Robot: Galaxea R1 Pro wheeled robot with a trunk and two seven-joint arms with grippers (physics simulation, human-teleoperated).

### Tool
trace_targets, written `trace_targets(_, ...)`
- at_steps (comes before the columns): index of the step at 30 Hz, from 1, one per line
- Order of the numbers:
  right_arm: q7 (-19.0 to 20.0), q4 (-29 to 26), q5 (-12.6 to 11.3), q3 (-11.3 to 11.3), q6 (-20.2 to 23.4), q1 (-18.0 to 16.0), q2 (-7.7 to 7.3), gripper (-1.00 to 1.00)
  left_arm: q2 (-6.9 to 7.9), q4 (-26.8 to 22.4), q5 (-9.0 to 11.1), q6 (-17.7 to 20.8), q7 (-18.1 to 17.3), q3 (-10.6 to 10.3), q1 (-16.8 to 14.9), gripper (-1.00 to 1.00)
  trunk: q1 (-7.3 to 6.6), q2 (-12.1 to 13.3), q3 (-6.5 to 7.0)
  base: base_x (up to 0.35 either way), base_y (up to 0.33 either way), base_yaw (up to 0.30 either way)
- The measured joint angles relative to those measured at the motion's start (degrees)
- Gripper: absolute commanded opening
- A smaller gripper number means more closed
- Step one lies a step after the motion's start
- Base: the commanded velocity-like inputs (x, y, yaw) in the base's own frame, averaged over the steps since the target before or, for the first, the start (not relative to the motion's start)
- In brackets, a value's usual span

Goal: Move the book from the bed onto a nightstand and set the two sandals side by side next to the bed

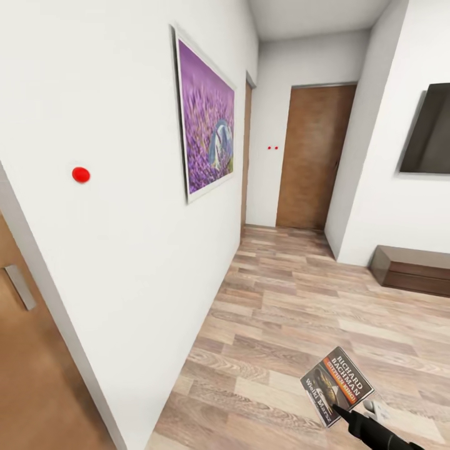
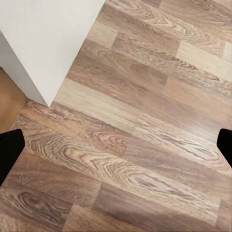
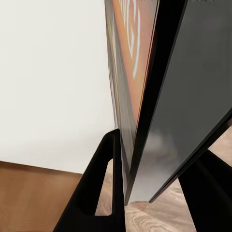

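I hold the book [image 1: 336, 384] low at the right of the head view, its dark cover with the orange band and "Richard Bachman" lettering facing up above the wood floor. My right gripper [image 1: 340, 412] is shut on the book's lower edge. In the right wrist view the book [image 3: 130, 72] runs edge-on between the black fingers [image 3: 104, 193] of that gripper [image 3: 133, 145]. My left gripper [image 2: 117, 145] is open and empty over floor planks, one dark fingertip at each side of its wrist view. The bed, the nightstand and the sandals are out of view.
I am in a corridor with a white wall [image 1: 125, 237] close on the left carrying a purple picture [image 1: 206, 119]. A brown door [image 1: 315, 156] closes the far end. A dark screen [image 1: 431, 131] and a long low dark cabinet [image 1: 412, 269] stand right. Another wooden door [image 1: 25, 350] is at near left.
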Motion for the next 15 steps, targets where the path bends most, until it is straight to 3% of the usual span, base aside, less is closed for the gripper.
trace_targets(8,0.10,0.01,0.03,0.04,0.00,0.02,0.00,-1.00,0.04,0.00,-0.91,0.19,0.07,-0.12,0.00,1.00,0.00,0.00,0.00,0.316,0.161,0.000)
trace_targets(13,0.10,0.00,0.03,0.05,0.00,0.01,0.00,-1.00,0.00,0.04,-5.94,0.24,0.10,-0.64,0.00,1.00,0.00,0.00,0.00,0.291,0.177,0.000)
trace_targets(15,0.12,0.01,0.03,0.05,0.00,0.02,0.00,-1.00,0.00,0.07,-7.04,0.24,0.13,-0.67,0.00,1.00,0.01,0.00,0.00,0.148,0.092,0.000)
